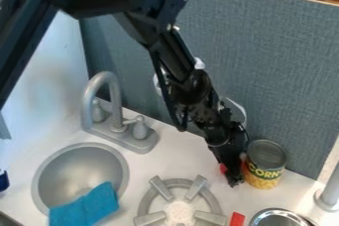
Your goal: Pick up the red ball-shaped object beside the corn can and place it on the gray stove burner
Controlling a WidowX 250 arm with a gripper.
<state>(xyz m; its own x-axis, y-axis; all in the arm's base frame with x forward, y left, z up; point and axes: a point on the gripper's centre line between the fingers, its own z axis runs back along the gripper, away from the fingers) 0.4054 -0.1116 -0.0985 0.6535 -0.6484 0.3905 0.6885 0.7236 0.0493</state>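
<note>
The black gripper (233, 176) hangs low over the white counter, just left of a corn can (266, 164) with a yellow and green label, which stands upright by the grey panel. Whether gripper and can touch, I cannot tell. Bits of something red (223, 168) show on both sides of the gripper, mostly hidden behind it; I cannot make out what it is or whether it is held.
A grey burner (210, 201) lies in front of the gripper, with a red piece (237, 219) and a shiny metal pot (277, 215) to its right. At left are a faucet (114, 102) and a sink (54, 170) with a blue cloth (86, 208) over its edge.
</note>
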